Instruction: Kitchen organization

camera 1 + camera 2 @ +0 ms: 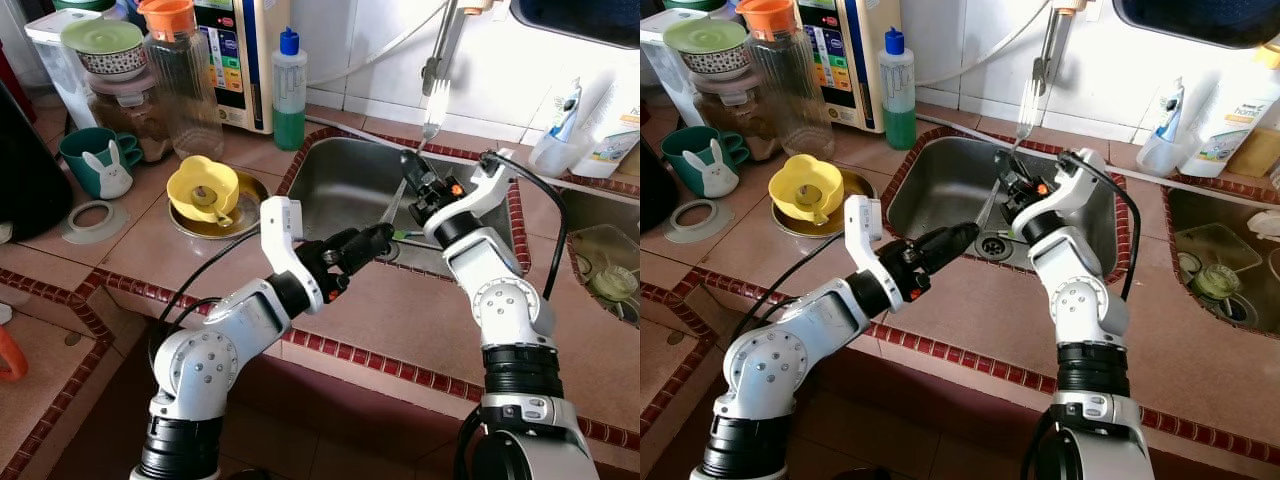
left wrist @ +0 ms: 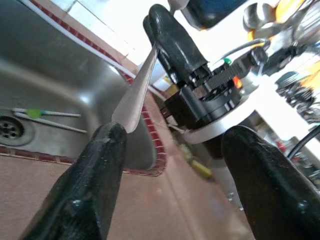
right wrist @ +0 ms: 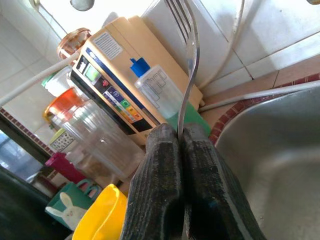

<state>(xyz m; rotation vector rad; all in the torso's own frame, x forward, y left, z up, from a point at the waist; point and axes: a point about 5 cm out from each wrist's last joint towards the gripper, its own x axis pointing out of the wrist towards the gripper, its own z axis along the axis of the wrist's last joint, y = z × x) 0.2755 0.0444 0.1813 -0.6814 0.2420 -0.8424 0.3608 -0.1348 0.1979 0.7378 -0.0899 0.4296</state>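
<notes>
Pinching a slim silver metal fork [image 3: 189, 60] at its neck, the right gripper [image 1: 416, 176] holds it over the stainless steel sink [image 1: 340, 180], its two black fingers pressed tight together on the metal. The fork stands tilted, its tines up toward the faucet and its tapering, flat handle [image 2: 134, 97] slanting down toward the left gripper [image 1: 384, 237]. The fork looks thin and bright, with a gentle curve where the neck meets the tines. The left gripper hangs over the sink's near edge with its fingers spread wide; the handle's end lies just beside one finger [image 2: 95, 170], and whether they touch cannot be told. Two thin white sticks with a green band [image 2: 37, 118] lie in the basin near the drain [image 1: 992, 244]
</notes>
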